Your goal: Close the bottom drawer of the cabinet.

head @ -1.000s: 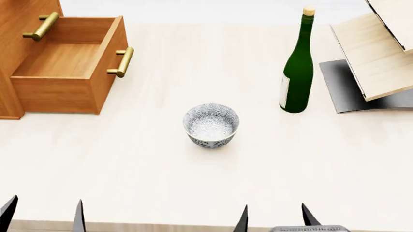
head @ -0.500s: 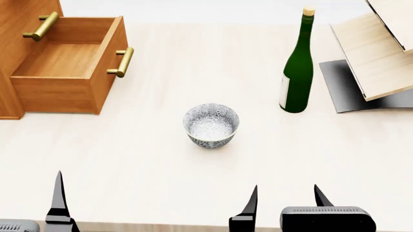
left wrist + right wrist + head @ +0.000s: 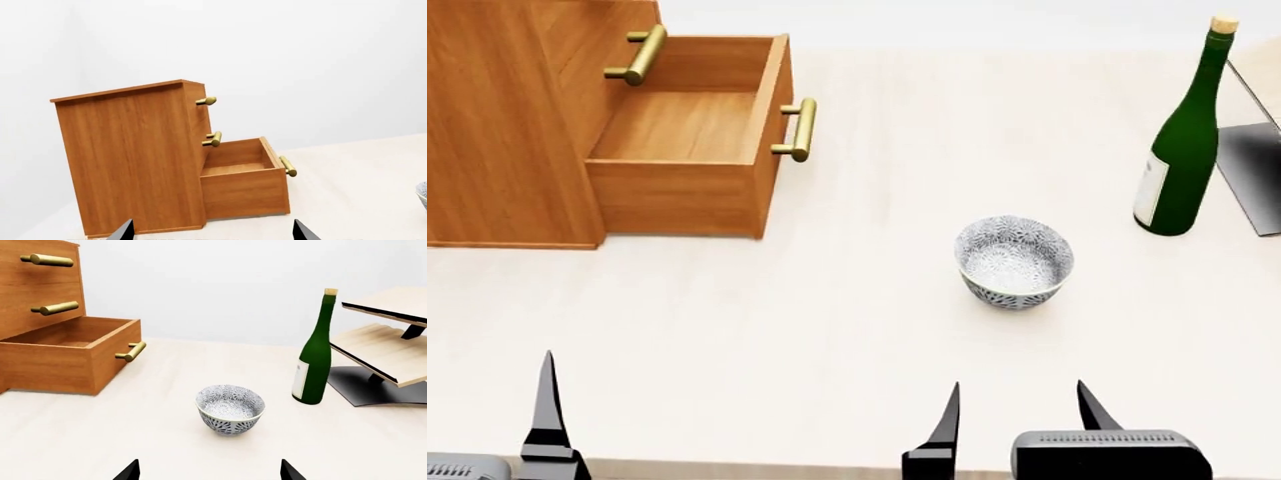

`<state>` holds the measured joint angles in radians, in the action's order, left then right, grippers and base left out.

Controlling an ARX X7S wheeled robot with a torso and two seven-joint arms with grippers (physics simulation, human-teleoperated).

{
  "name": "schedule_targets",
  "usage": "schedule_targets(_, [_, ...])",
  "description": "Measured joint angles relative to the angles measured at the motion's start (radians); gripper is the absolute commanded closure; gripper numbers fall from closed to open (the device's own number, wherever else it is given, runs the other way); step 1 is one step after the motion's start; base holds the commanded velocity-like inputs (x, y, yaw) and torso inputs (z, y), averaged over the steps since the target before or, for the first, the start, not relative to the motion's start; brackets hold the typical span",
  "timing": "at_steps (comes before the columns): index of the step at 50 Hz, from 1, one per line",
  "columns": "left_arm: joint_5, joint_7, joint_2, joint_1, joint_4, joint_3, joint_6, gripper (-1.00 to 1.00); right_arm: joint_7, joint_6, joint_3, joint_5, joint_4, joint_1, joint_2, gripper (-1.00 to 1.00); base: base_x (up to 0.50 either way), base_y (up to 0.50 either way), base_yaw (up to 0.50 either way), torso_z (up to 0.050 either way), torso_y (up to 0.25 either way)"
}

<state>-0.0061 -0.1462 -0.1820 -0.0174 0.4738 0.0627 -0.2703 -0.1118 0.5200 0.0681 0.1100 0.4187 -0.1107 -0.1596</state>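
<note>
The bottom drawer (image 3: 687,135) is seen pulled well out of the cabinet (image 3: 507,120) at the far left of the pale wooden table (image 3: 827,300), its inside bare and its brass handle (image 3: 802,130) facing the open tabletop. Of the cabinet, only the lower part is shown in the head view; the top drawer is cut off there. The slanted rack (image 3: 387,345) is cropped at the right edge. A plain white wall (image 3: 300,60) is seen behind. A patterned bowl (image 3: 1014,262) stands near the middle and a green bottle (image 3: 1181,140) far right, both well apart from the drawer. The left gripper (image 3: 212,231) and right gripper (image 3: 210,471) are held low at the near edge, fingers spread wide, nothing between them.
</note>
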Motion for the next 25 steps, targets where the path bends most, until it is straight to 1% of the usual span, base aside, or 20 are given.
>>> schedule_targets(25, [-0.001, -0.016, -0.018, -0.007, -0.018, 0.023, 0.004, -1.00, -0.016, -0.030, -0.005, 0.023, -0.016, 0.012, -0.013, -1.00, 0.00, 0.50, 0.00, 0.000, 0.000])
